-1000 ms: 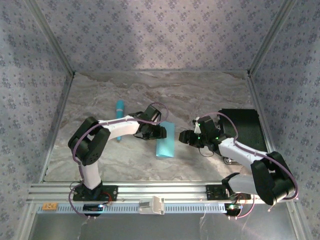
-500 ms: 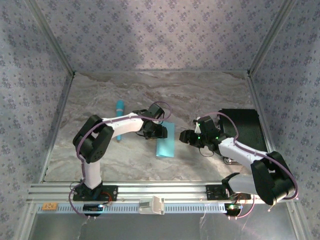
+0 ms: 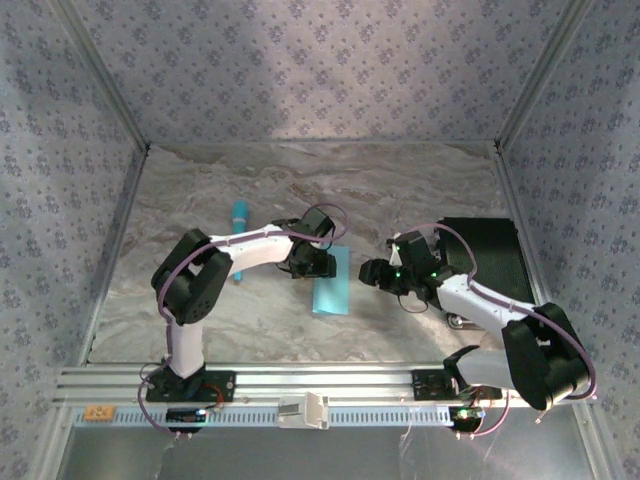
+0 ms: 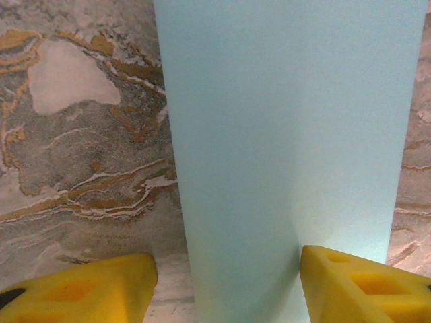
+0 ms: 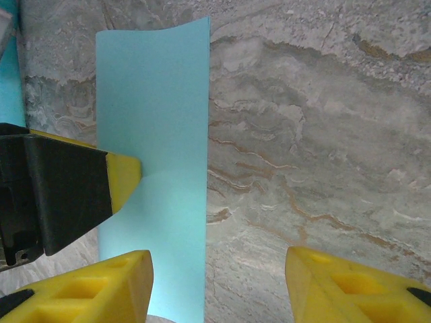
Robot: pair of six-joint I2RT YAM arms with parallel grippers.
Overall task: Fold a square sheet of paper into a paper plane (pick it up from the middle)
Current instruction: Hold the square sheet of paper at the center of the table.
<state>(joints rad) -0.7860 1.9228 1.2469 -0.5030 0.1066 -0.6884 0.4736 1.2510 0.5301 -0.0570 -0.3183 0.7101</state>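
L gripper (image 3: 312,262) is staying over sheet (image 3: 332,290), jaws apart above it; R gripper (image 3: 368,272) is holding station alongside, jaws apart. Likely setting up next crease.

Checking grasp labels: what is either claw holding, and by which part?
Nothing is gripped. The blue sheet of paper lies on the table; the left claw stands open over it, and the right claw is open at its edge.
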